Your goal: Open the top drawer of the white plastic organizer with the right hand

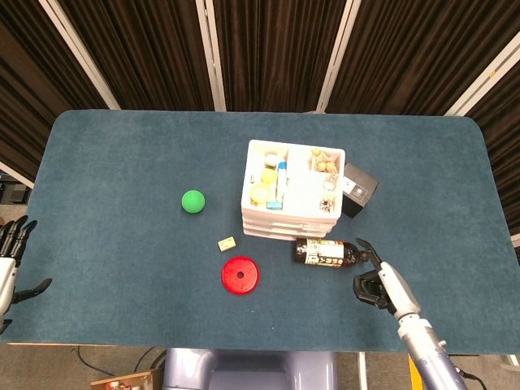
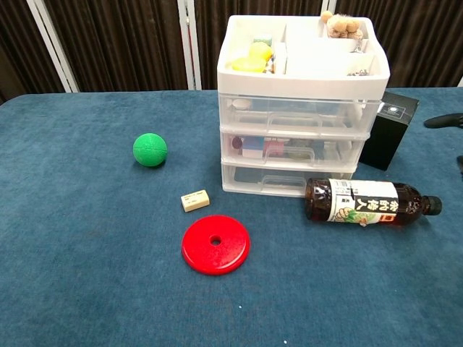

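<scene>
The right hand [image 1: 379, 283], empty with fingers mostly curled, hovers just right of the bottle [image 1: 329, 253]; the white plastic organizer [image 1: 291, 191], top drawer [image 2: 298, 113] closed, stands beyond it. The left hand [image 1: 8, 268] is cropped at the frame edge, fingers spread.

The right hand [image 1: 380, 282] has a white back and black fingers, on a grey forearm.

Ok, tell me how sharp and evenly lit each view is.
Head view: even light, soft shadows, only the right hand slightly smeared. Chest view: crisp on the organizer and bottle, faint glare on the red disc; a dark fingertip clipped at the right edge.
</scene>
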Robot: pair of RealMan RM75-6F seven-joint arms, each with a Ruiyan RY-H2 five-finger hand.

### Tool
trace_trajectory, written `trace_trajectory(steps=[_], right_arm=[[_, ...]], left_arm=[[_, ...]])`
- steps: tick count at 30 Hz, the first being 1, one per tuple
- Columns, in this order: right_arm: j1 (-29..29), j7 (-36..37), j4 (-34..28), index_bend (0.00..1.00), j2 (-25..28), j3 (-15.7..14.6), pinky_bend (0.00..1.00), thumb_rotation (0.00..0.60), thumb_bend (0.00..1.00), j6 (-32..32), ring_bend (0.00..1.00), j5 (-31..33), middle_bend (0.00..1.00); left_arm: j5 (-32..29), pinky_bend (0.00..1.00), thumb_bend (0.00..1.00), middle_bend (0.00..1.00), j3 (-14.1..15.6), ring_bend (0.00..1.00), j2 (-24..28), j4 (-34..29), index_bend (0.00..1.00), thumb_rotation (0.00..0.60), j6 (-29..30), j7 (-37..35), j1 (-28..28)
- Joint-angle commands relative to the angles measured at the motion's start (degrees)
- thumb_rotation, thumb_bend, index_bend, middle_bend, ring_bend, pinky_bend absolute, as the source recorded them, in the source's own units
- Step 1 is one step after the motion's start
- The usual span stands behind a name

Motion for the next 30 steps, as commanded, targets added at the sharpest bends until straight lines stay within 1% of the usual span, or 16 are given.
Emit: trace_trajectory(steps=[1, 6, 10, 15, 22, 28, 30], right_arm=[[2.1, -0.8, -2.0, 0.00, -1.3, 1.1, 0.89, 0.600, 0.67, -1.5, 0.83, 4.1, 0.88], [4.0, -3.4, -3.8, 0.00, -3.7, 1.5, 0.89, 0.600, 0.68, -0.9, 0.83, 8.6, 0.88], [4.7, -6.1, -4.7, 0.00, -5.8, 0.7, 0.89, 0.600, 0.68, 0.6, 0.83, 10.8, 0.88], [6.0, -8.2, -5.2, 0.00, -7.4, -0.2, 0.89, 0.600, 0.68, 0.2, 0.83, 13.7, 0.88], [9.1, -9.3, -4.6, 0.00, -11.2, 1.9, 0.89, 0.600, 0.68, 0.3, 0.83, 18.9, 0.88], [11.8, -11.6, -3.7, 0.00, -17.0, 2.8, 0.89, 0.600, 0.68, 1.9, 0.83, 22.6, 0.88], [12.5, -11.9, -3.1, 0.00, -19.2, 3.5, 0.89, 0.600, 0.68, 2.8, 0.83, 23.8, 0.88]], left_arm=[[0.2, 0.06, 0.03, 0.00, 0.0, 0.00, 0.0, 0.1, 0.01, 0.600, 0.1, -0.2, 0.0], [0.3, 0.06, 0.03, 0.00, 0.1, 0.00, 0.0, 0.2, 0.01, 0.600, 0.0, -0.5, 0.0], [0.4, 0.06, 0.03, 0.00, 0.1, 0.00, 0.0, 0.3, 0.01, 0.600, 0.2, -0.8, 0.0], [0.4, 0.06, 0.03, 0.00, 0.1, 0.00, 0.1, 0.3, 0.01, 0.600, 0.0, -0.8, -0.1], [0.6, 0.06, 0.04, 0.00, 0.1, 0.00, 0.0, 0.4, 0.01, 0.600, 0.0, -1.0, -0.1], [0.6, 0.06, 0.03, 0.00, 0.2, 0.00, 0.2, 0.5, 0.01, 0.600, -0.1, -1.6, -0.1], [0.6, 0.06, 0.03, 0.00, 0.2, 0.00, 0.3, 0.4, 0.01, 0.600, -0.1, -1.7, -0.1]])
